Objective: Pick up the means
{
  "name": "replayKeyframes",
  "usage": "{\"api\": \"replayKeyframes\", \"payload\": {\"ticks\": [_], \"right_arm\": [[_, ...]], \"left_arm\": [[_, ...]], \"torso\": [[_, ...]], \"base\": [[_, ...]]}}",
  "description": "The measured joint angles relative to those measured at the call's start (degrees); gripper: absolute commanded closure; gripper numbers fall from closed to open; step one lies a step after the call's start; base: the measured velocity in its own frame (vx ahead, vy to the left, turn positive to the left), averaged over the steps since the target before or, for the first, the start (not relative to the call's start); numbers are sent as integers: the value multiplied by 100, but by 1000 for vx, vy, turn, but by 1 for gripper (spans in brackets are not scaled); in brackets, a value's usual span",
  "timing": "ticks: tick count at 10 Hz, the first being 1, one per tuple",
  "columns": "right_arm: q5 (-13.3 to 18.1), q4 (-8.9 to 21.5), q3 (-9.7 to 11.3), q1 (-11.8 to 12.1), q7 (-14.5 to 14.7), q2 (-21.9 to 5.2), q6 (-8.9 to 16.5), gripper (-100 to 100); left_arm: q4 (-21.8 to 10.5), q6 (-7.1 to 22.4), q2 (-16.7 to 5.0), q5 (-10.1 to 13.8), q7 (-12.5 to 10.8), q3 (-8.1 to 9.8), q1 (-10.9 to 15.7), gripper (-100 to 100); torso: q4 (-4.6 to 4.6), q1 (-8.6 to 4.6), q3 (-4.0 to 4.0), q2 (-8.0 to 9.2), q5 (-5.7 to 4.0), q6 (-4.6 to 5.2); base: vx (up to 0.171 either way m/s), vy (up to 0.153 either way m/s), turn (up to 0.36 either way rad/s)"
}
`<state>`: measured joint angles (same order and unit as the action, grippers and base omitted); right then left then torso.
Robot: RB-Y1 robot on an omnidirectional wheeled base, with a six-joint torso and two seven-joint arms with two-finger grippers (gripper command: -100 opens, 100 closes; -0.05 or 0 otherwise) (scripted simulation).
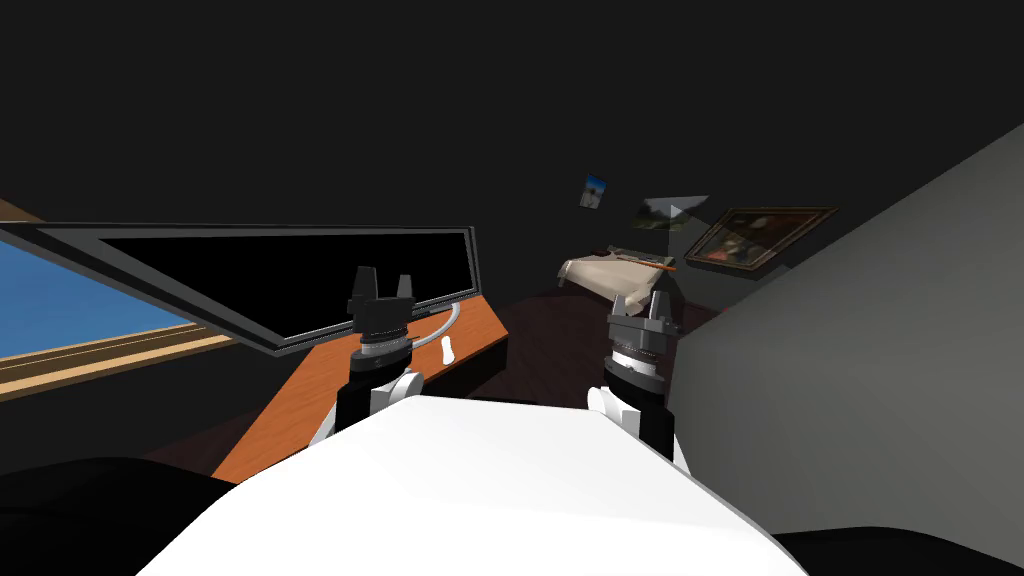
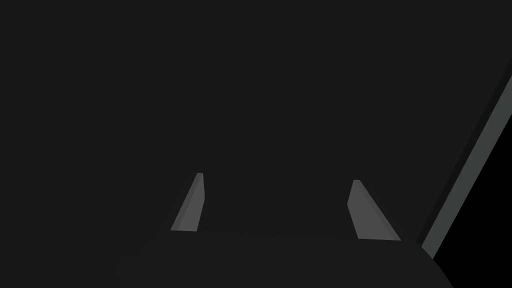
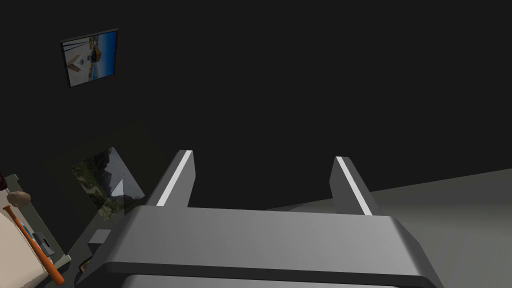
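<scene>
Grey-fingered left gripper (image 1: pixel 380 275) (image 2: pixel 277 176): mine, nearest on the left, raised over the near end of the desk; fingers (image 2: pixel 190 205) stand wide apart with nothing between them, facing a flat dark surface with a grey strip (image 2: pixel 470 165) at its edge.
Right gripper (image 1: pixel 640 298) (image 3: pixel 264 154): mine, level with the left one, well apart to the right, over dark floor; blades spread, holding nothing.
Desk (image 1: pixel 300 410): orange-brown top, running from near left to far right under my left hand.
Small white object (image 1: pixel 447 349): upright on the desk top, just right of my left gripper and apart from it; too small to name. I cannot tell for sure that this is the thing the task means.
Screen (image 1: pixel 300 280): wide, black, dark-framed, on a curved grey stand (image 1: pixel 450 320) at the far side of the desk.
Window (image 1: pixel 80 300): far left, blue pane, pale wood sill.
Grey wall (image 1: pixel 880 350): right side, close to my right arm.
Bed (image 1: pixel 610 275): far, beyond my right gripper, beige cover.
Orange bat (image 1: pixel 650 262) (image 3: pixel 35 245): lying on the bed.
Small picture (image 1: pixel 593 191) (image 3: pixel 91 56): high on the far dark wall.
Landscape picture (image 1: pixel 668 213) (image 3: pixel 107 180): on the far wall above the bed.
Framed painting (image 1: pixel 765 237): right of the landscape, brown frame.
</scene>
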<state>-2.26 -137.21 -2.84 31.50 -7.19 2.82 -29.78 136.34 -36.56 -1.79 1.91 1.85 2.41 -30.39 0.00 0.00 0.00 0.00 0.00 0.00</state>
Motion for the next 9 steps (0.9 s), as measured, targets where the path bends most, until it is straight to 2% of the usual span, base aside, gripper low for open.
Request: {"api": "replayKeyframes", "payload": {"ticks": [3,5,7,8,9], "right_arm": [[0,0,0,-1,0,0,0,0],[0,0,1,-1,0,0,0,0],[0,0,0,-1,0,0,0,0],[0,0,1,-1,0,0,0,0],[0,0,0,0,0,0,0,0]], "left_arm": [[-255,159,-370,-123,-145,-16,-128,-100],[-402,423,-602,-246,-275,-46,-235,-100],[-760,573,-829,-420,-419,-129,-387,-100],[-959,590,-973,-487,-526,-136,-555,-100],[-1000,673,-1033,-527,-586,-149,-593,-100]], "torso": [[3,-6,9,16,-1,0],[4,-9,10,18,-2,1],[4,-7,12,20,-1,1],[4,-9,12,21,-2,0],[4,-8,9,14,-2,-1]], "base": [[-43,-20,-92],[-45,-29,-138],[-48,-31,-157],[-27,-26,-45],[-20,-27,-115]]}}
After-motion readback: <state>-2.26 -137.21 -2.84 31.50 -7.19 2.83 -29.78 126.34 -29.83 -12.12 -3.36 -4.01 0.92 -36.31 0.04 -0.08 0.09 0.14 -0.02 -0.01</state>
